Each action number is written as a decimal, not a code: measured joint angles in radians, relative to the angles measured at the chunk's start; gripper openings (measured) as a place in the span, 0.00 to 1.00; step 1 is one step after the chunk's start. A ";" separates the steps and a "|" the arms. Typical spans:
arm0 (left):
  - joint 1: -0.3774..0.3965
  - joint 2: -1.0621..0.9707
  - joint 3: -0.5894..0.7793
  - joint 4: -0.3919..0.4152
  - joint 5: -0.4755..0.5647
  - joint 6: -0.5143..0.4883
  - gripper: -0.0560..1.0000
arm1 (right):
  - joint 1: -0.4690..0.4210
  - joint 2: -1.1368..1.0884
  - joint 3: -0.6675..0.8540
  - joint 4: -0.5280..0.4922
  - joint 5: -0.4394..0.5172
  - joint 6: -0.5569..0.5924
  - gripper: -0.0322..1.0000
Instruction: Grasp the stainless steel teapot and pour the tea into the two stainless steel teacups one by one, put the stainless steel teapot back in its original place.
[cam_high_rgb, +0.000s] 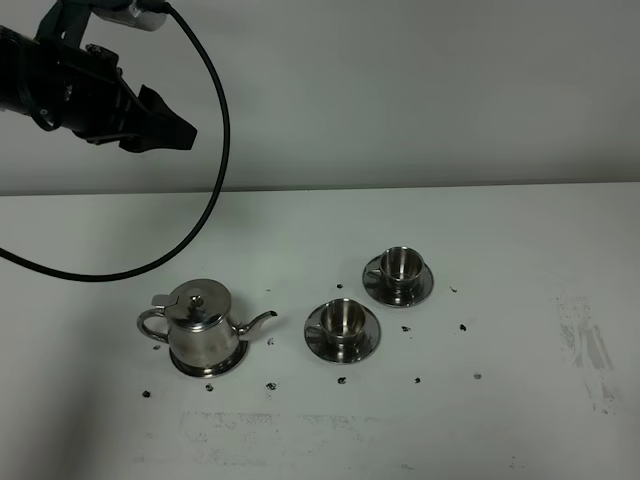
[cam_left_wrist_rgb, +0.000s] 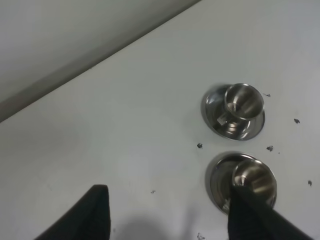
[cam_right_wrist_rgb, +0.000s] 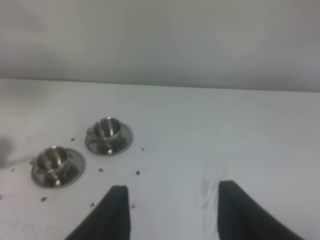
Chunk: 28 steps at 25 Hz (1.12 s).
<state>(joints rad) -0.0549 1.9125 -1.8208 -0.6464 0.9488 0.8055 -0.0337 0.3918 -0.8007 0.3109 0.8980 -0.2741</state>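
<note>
Locate the stainless steel teapot at the near left of the table. Its long axis runs left to right, with the handle on the left and the spout on the right. The spout points at the near teacup; the far teacup sits further right. The left gripper hangs high at the far left, above and beyond the pot, jaws fairly wide and empty. The right gripper, outside the high view, is also parted and empty. Treat the left arm as likely the nearer: the handle lies below it, toward the near side.
</note>
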 joint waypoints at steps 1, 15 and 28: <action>0.000 0.000 0.000 0.000 0.007 0.004 0.55 | 0.000 -0.040 0.011 0.000 0.025 0.000 0.41; 0.000 0.000 0.000 -0.003 0.016 0.011 0.55 | 0.000 -0.389 0.220 -0.112 0.168 0.042 0.38; 0.000 0.000 0.000 -0.003 0.018 0.011 0.55 | 0.000 -0.399 0.276 -0.138 0.224 0.053 0.38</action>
<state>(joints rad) -0.0549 1.9125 -1.8208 -0.6496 0.9669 0.8170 -0.0337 -0.0072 -0.5250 0.1728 1.1219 -0.2207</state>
